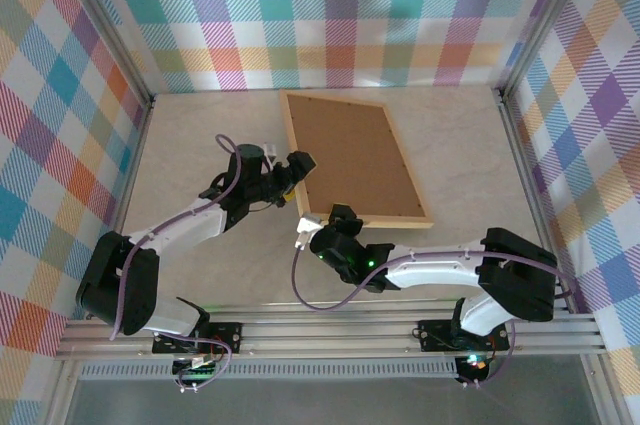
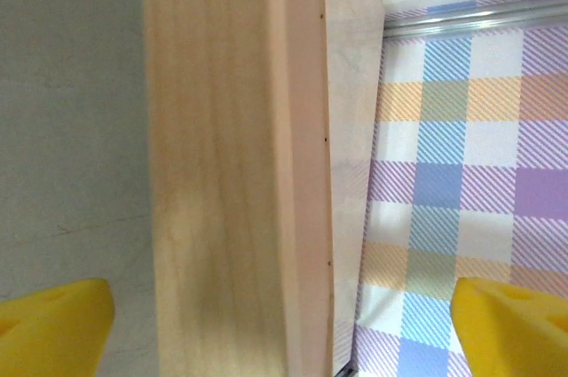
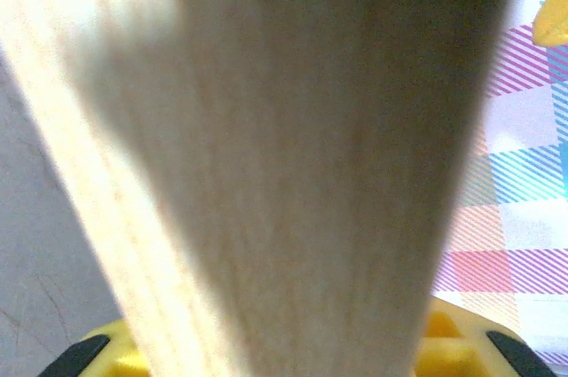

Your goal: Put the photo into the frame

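Note:
The frame (image 1: 385,217) is held up, tilted and face down, over the middle of the table, its brown backing board (image 1: 350,155) up. The photo is hidden. My left gripper (image 1: 296,173) is at the frame's left rail; in the left wrist view its yellow fingertips (image 2: 53,328) stand wide apart, open, with the pale wooden rail (image 2: 231,173) between them and touched by neither. My right gripper (image 1: 340,217) is at the frame's near left corner. In the right wrist view the wooden rail (image 3: 293,173) runs between the yellow pads (image 3: 453,341), which are shut on it.
Checked cloth walls with metal posts (image 1: 520,135) enclose the table on three sides. The frame's far edge lies close to the back wall. Bare beige tabletop (image 1: 190,135) extends left of the frame, and more of it (image 1: 460,145) to the right.

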Robot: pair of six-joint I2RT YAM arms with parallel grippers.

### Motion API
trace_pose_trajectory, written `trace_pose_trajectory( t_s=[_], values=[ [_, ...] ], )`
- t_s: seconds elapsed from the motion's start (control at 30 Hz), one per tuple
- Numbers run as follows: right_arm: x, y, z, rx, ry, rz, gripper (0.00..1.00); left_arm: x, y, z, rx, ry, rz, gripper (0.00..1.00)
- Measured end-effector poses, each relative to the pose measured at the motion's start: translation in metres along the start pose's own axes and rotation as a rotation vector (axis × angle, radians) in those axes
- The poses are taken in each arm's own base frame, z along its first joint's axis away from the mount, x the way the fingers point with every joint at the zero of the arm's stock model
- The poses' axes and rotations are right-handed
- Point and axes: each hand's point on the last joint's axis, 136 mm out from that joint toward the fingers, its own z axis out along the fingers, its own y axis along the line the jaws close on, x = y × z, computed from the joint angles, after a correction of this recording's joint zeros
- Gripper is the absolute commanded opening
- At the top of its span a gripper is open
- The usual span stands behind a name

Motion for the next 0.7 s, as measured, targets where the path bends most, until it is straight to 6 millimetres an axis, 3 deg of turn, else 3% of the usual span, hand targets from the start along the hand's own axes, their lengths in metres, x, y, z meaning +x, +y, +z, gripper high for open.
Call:
trace_pose_trajectory(
  t_s=[0.13, 0.23, 0.47, 0.57, 0.7],
  values=[
    [0.002, -0.003, 0.001, -0.019, 0.019, 0.007, 0.00, -0.003, 0.004, -0.004, -0.025, -0.006, 0.002, 1.00],
    [-0.001, -0.013, 0.000, -0.037, 0.024, 0.039, 0.00, -0.010, 0.005, -0.020, -0.043, -0.029, 0.016, 1.00],
    [-0.011, -0.065, -0.006, -0.040, 0.009, 0.272, 0.00, -0.070, 0.008, -0.083, -0.054, -0.225, 0.031, 1.00],
    [-0.016, -0.086, -0.004, -0.037, 0.005, 0.369, 0.00, -0.085, 0.020, -0.093, -0.082, -0.259, 0.017, 1.00],
    [-0.013, -0.109, 0.003, -0.031, 0.010, 0.497, 0.00, -0.087, 0.032, -0.091, -0.104, -0.243, -0.004, 1.00]
  ],
)
